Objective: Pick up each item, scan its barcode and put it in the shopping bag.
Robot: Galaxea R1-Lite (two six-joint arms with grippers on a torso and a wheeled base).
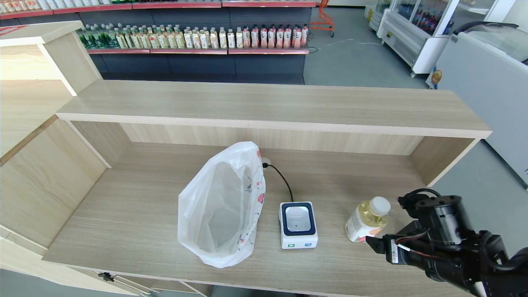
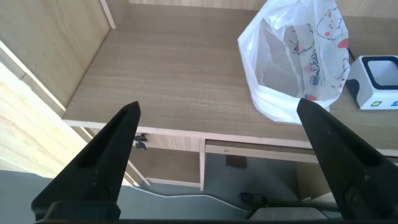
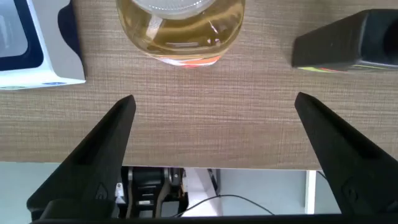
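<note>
The black right gripper (image 3: 214, 99) hangs near the small clear bottle of yellow liquid (image 1: 367, 220), jaws wide and empty; next, I think, grab it.

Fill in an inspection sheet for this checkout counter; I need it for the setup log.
Surface: wooden counter, raised ledge behind it.
Job's things: shopping bag standing open; scanner beside it; bottle upright on the scanner's other side, yellow liquid, white cap.
Also on the counter: black box-like item to the right of the bottle.
Grippers: left gripper open, empty, off the counter's front edge; right gripper open, empty, just short of the bottle.
Cables: black cable runs from the scanner back behind the bag.
Surroundings: drink shelves, freezers.
</note>
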